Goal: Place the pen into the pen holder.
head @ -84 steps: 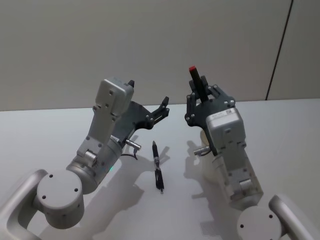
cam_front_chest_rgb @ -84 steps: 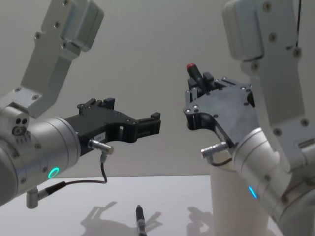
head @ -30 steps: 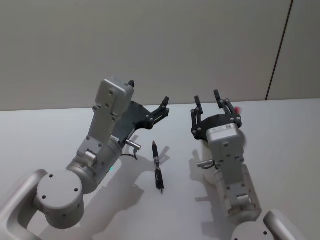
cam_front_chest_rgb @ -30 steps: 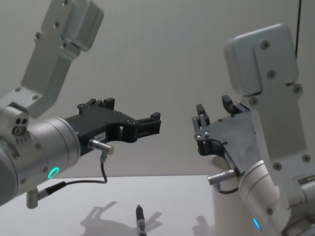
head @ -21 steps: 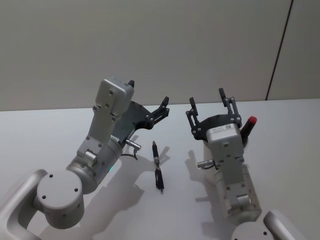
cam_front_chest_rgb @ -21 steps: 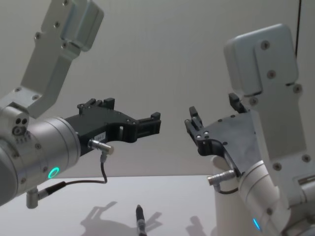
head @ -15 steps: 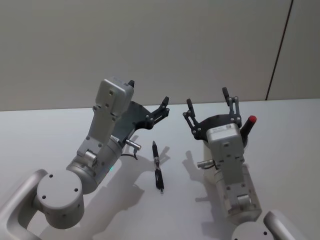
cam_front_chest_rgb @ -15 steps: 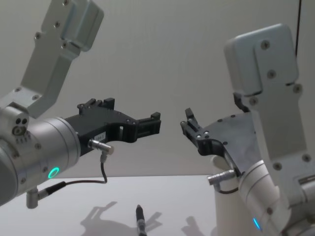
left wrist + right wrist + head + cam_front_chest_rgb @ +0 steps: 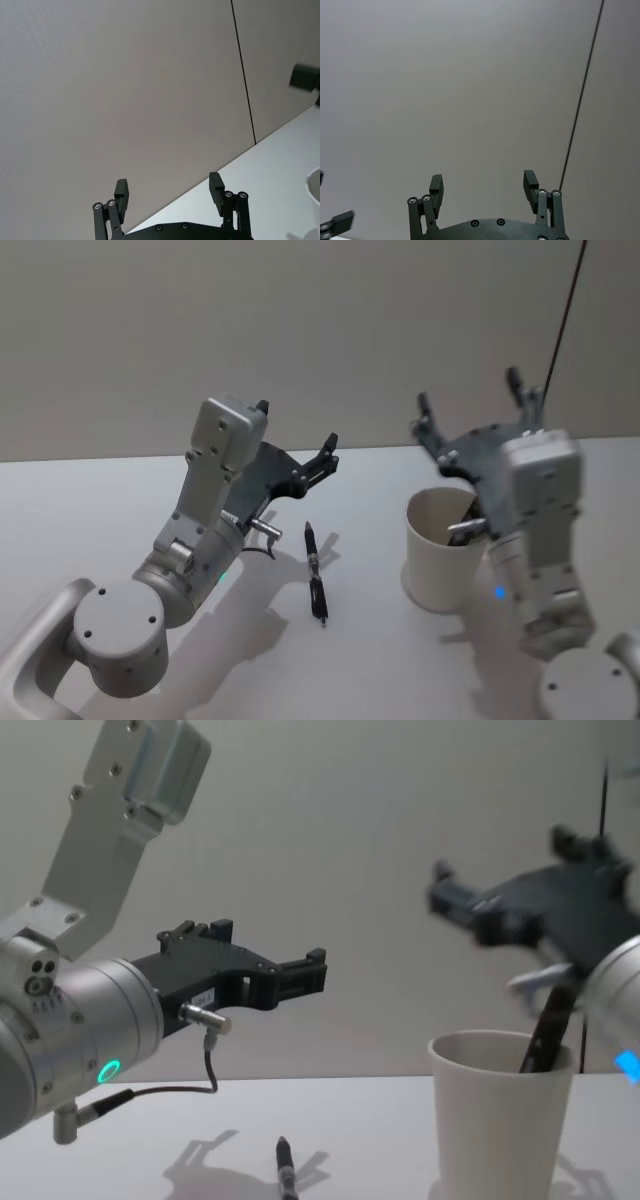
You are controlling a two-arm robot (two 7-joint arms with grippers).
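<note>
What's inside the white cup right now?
A dark pen leans in the cup, its top poking above the rim. The cup wall hides its lower part. A second pen lies outside on the table.

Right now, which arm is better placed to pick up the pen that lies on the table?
Left, probably: the open left claw hangs close by the pen, while the right claw is up near the pen holder.

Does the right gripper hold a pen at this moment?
No, the right gripper stands wide open with nothing in its grasp.
</note>
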